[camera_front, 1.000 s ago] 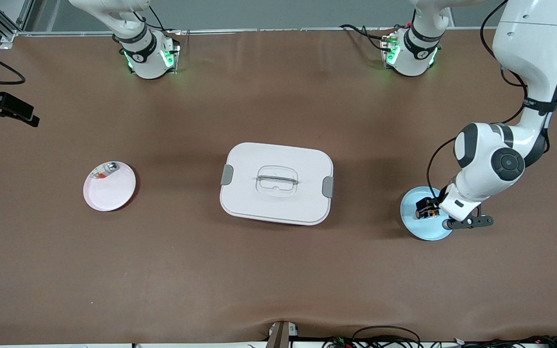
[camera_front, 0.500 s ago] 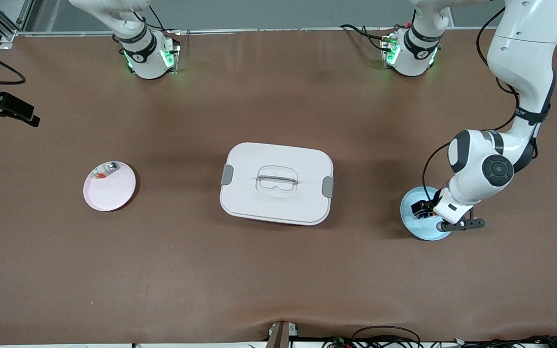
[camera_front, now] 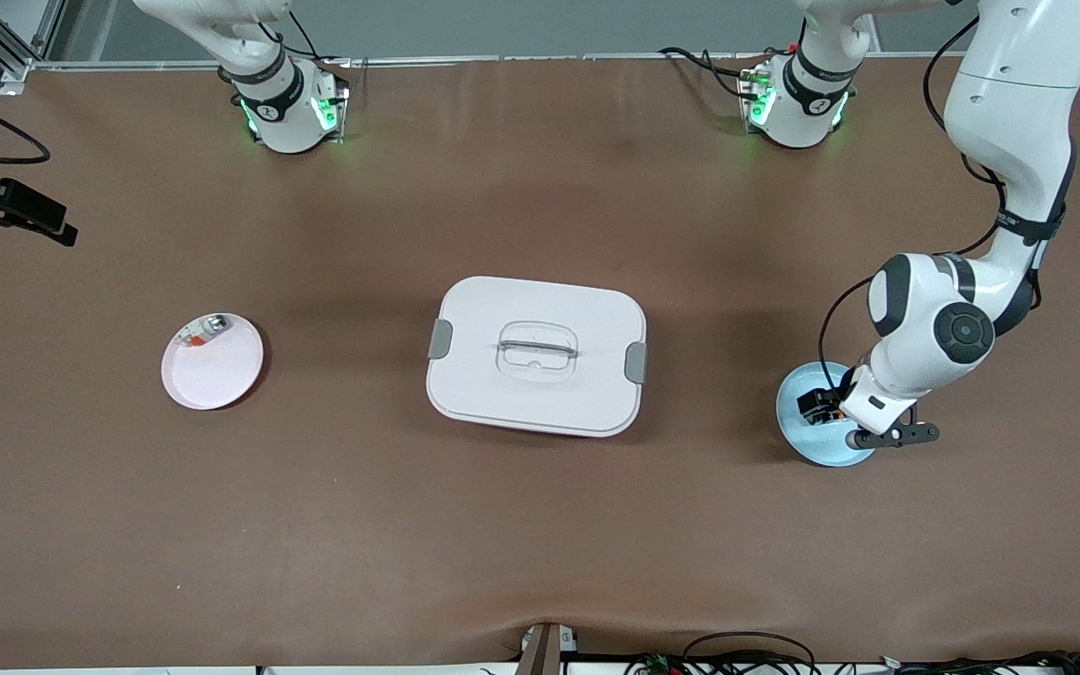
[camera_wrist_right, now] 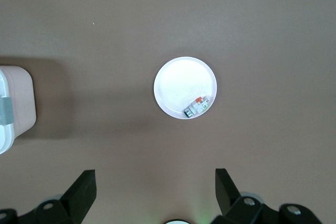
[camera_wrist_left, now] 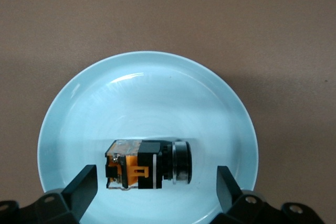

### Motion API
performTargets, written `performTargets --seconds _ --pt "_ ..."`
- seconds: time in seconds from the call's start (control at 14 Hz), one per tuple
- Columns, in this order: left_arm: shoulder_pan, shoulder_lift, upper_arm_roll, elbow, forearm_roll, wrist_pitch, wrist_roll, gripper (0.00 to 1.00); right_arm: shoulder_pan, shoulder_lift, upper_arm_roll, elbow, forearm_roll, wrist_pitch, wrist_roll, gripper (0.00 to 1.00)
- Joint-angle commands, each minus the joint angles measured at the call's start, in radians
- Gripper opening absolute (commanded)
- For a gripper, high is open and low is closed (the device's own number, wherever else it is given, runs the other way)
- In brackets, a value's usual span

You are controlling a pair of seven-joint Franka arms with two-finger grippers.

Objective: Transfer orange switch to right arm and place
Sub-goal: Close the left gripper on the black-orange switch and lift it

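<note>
On the pink plate (camera_front: 212, 370) lies a small clear-cased part (camera_front: 205, 329) at its 12 o'clock rim. The right gripper (camera_wrist_right: 155, 190) waits high above it, jaws wide and empty. Past the white lidded box (camera_front: 536, 354), the left gripper (camera_wrist_left: 156, 184) hangs wide open astride the orange switch (camera_wrist_left: 148, 164), which lies on the blue plate (camera_wrist_left: 68, 114) near its middle. The pick-up step is in hand; next the gripper should lower and close.

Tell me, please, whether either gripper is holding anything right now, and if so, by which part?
Nothing is held. The left gripper is open astride the orange switch on the blue plate; the right gripper is open, high above the table.
</note>
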Motion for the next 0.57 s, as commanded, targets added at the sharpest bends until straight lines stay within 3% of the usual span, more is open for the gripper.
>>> performTargets --seconds 0.0,0.5 --pt "0.005 0.009 0.001 0.000 0.042 0.019 -0.015 1.00 -0.013 -0.004 0.014 0.006 -0.016 -0.006 -0.008 1.00" --pt "0.011 0.038 0.001 0.002 0.041 0.058 -0.016 1.00 -0.013 -0.004 0.014 0.006 -0.016 -0.006 -0.008 1.00"
